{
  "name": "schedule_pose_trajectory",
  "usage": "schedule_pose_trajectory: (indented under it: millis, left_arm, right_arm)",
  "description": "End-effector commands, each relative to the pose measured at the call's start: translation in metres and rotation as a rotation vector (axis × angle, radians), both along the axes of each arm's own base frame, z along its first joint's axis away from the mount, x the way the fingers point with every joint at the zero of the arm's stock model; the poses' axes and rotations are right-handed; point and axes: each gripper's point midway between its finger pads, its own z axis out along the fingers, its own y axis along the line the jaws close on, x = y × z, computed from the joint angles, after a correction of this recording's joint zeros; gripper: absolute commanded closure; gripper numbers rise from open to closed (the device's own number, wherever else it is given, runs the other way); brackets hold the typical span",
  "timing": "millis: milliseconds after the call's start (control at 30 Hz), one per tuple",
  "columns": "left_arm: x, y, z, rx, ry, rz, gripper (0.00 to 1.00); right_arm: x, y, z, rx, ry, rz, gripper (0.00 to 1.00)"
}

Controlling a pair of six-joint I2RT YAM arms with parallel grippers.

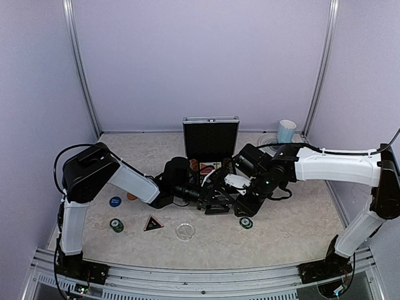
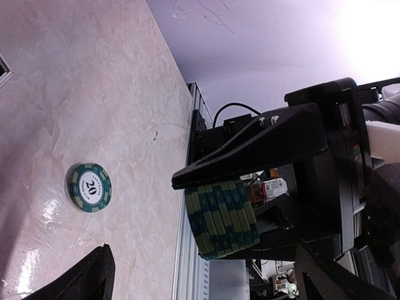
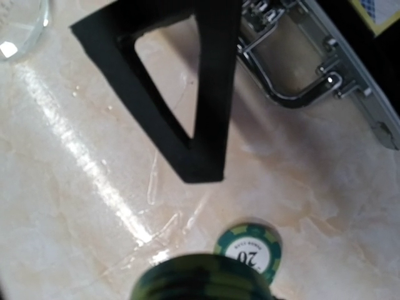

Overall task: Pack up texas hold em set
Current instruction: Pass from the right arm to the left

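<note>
The silver briefcase point(image 1: 210, 120) stands open at mid-table, its black-lined lid upright. My right gripper point(image 1: 242, 201) is shut on a stack of green chips point(image 2: 222, 219), held above the table in front of the case. The stack shows blurred in the right wrist view point(image 3: 200, 278). One green "20" chip point(image 1: 246, 222) lies flat below it, also in the wrist views point(image 2: 90, 187) point(image 3: 249, 248). My left gripper point(image 1: 201, 197) is open and empty, facing the held stack. On the left lie a green chip stack point(image 1: 117, 225), black triangle point(image 1: 154, 223), clear disc point(image 1: 185, 231), blue disc point(image 1: 115, 201) and orange disc point(image 1: 131, 196).
A light-blue mug point(image 1: 286, 130) stands at the back right. The case's handle point(image 3: 294, 81) and front edge lie close to the left of my right gripper. Walls enclose the table on three sides.
</note>
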Motion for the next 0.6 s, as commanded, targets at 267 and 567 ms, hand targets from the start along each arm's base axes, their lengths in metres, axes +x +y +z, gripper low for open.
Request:
schedule_pose_trajectory:
  millis: [267,567]
  left_arm:
    - [0.018,-0.003,0.009,-0.035,0.08,0.08,0.01]
    - [0.016,0.012,0.023,-0.049,0.066,0.121,0.01]
  right_arm:
    - [-0.009,0.016,0.011,0.023,-0.048,0.085,1.0]
    - [-0.007,0.011,0.01,0.008,-0.051,0.043,1.0]
